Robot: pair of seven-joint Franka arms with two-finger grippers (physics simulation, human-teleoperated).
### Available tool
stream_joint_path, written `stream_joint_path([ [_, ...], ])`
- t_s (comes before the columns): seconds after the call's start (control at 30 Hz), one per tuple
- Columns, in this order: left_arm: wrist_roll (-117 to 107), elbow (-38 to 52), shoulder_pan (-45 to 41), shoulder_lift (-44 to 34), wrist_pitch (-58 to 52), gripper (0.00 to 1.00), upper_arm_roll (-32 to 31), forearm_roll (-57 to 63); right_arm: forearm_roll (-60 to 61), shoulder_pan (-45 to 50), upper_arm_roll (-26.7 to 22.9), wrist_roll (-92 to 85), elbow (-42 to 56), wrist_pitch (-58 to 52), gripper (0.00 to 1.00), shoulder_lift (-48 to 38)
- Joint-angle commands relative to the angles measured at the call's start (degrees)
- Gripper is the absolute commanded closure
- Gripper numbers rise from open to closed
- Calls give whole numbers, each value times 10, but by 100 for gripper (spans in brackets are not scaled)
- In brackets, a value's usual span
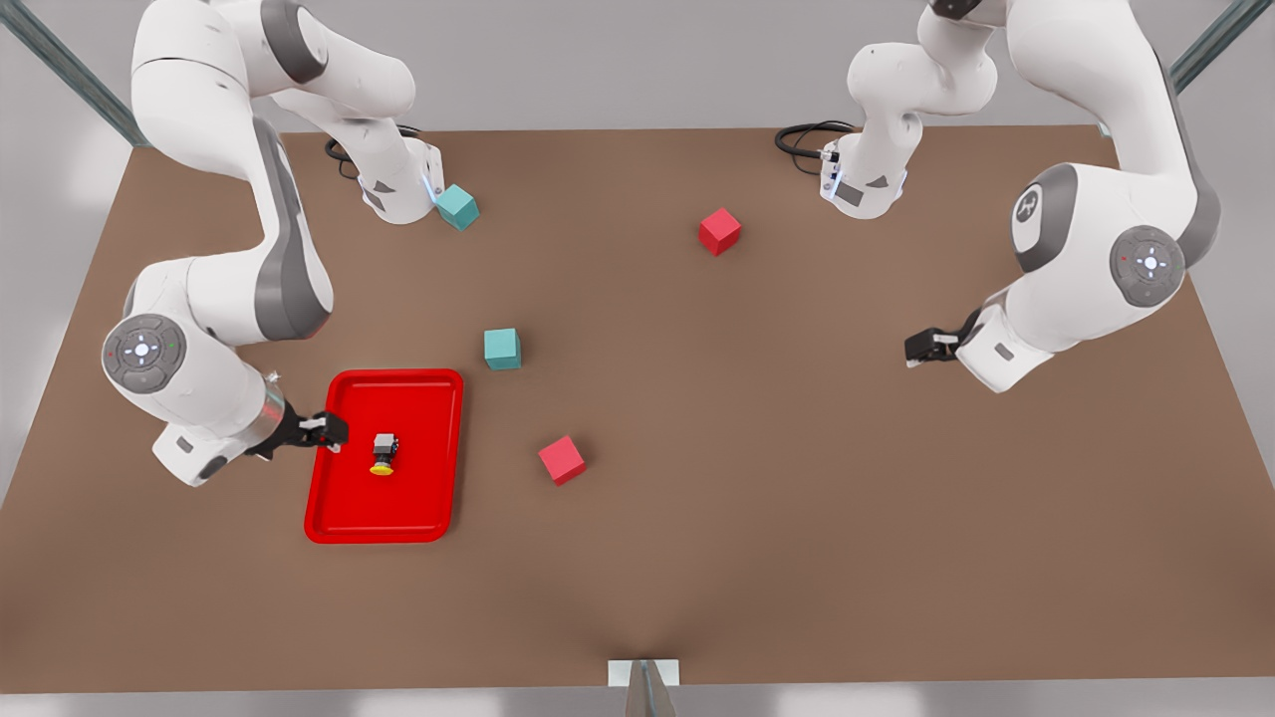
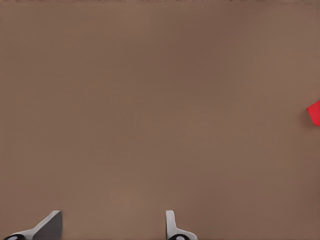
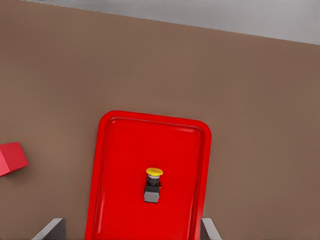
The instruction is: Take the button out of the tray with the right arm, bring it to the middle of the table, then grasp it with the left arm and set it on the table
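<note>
Now | button (image 1: 383, 452) in tray (image 1: 339, 518), beside open right gripper (image 1: 337, 434) | left gripper (image 1: 911, 351) open, waits

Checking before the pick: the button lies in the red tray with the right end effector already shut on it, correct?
Not quite. In the front view the button lies in the tray, but the right end effector stands open beside it, apart from it.

No readable text, label or number appears anywhere.
</note>
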Motion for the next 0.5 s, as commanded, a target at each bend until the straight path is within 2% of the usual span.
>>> stream_joint_path([
  [0.0,-41,0,0,-2,20,0,-1,0,1,0,0,25,0,26,0,1],
  [0.17,-19,8,-20,-2,-2,0,-2,20,7,3,0,27,3,19,0,19],
  [0.3,-26,13,-18,0,-3,0,5,20,8,-1,-1,24,-71,16,0,22],
  [0.37,-23,20,7,-1,-4,0,5,11,12,1,0,26,-129,72,0,40],
  [0.47,-25,25,14,0,-21,0,5,17,11,-16,0,29,-138,160,0,96],
])
